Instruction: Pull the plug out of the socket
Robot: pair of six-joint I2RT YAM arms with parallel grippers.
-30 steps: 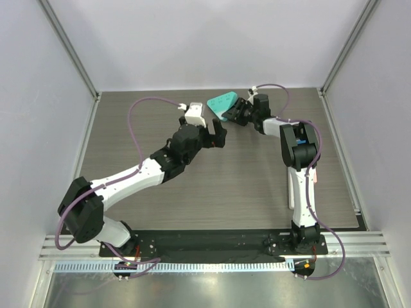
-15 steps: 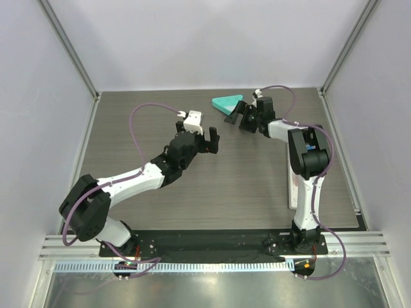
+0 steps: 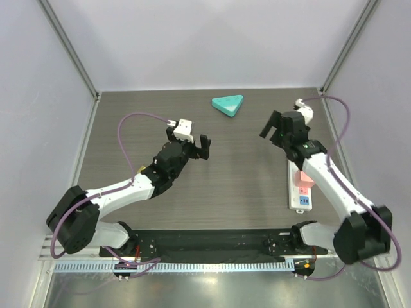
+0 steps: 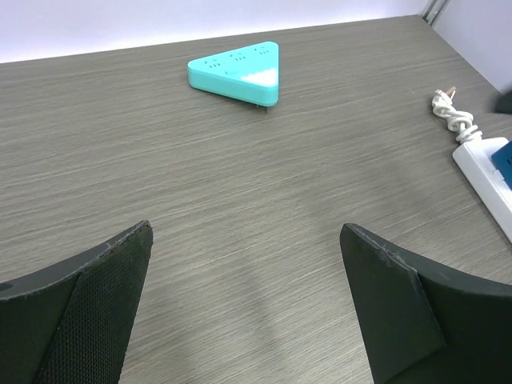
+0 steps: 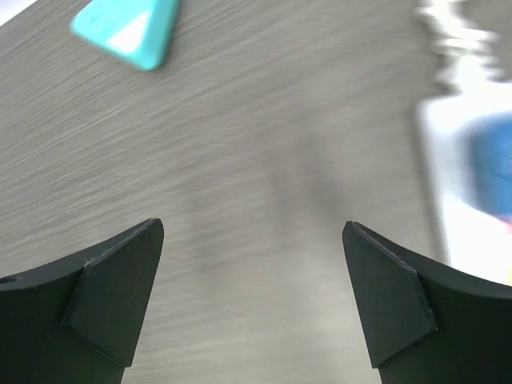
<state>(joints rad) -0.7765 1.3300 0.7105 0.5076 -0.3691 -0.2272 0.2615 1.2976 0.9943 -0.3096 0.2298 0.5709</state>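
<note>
Left gripper (image 4: 245, 230) and right gripper (image 5: 252, 226) both gape wide, empty — a low pass could knock the unsecured socket (image 3: 300, 189) askew

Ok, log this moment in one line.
left gripper open, empty | right gripper open, empty | teal triangular adapter on table, apart from power strip

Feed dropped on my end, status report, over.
Left gripper, right gripper open, empty. Power strip at right. Teal triangular adapter lying apart, far centre. Nothing blocking.
</note>
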